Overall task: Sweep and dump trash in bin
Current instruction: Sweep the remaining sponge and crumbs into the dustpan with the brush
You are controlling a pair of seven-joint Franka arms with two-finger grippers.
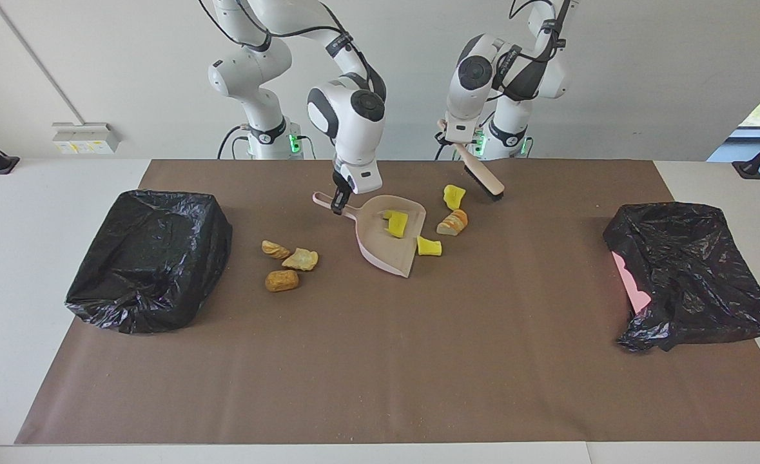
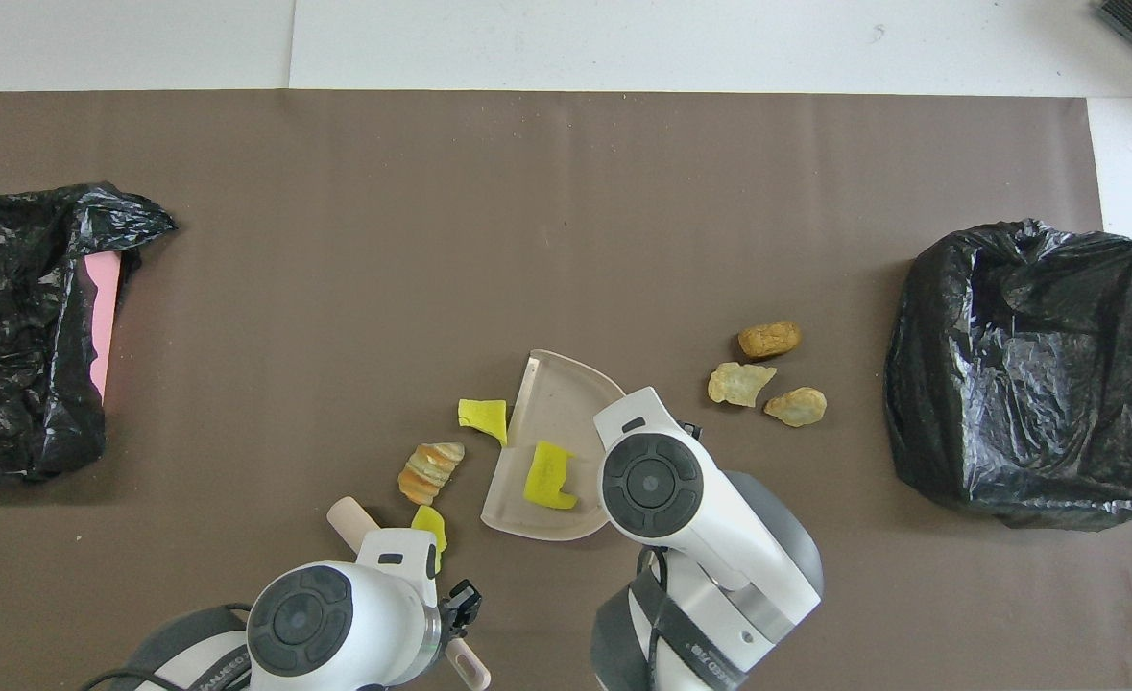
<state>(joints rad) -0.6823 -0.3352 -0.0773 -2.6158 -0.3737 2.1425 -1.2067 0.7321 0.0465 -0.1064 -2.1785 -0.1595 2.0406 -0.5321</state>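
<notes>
Facing view: right gripper [image 1: 337,205], jaws pinching the dustpan [image 1: 389,241] handle; left gripper [image 1: 452,140], jaws pinching the brush [image 1: 483,177], over bench [image 1: 380,361]. One yellow chunk [image 1: 396,223] in the dustpan, other trash [image 1: 289,261] on the bench beside it.

On the brown mat there were three bright yellow foam-like chunks [image 1: 397,223] [image 1: 428,246] [image 1: 453,195] and four tan-brown bread-like pieces [image 1: 275,249] [image 1: 300,259] [image 1: 282,280] [image 1: 453,222]. There were two black plastic-lined bins [image 1: 151,259] [image 1: 689,274], one beige plastic dustpan [image 1: 386,245] and one wooden-handled brush with dark bristles [image 1: 481,176]. Two white robot arms [image 1: 347,113] [image 1: 476,77] stood at the table.
</notes>
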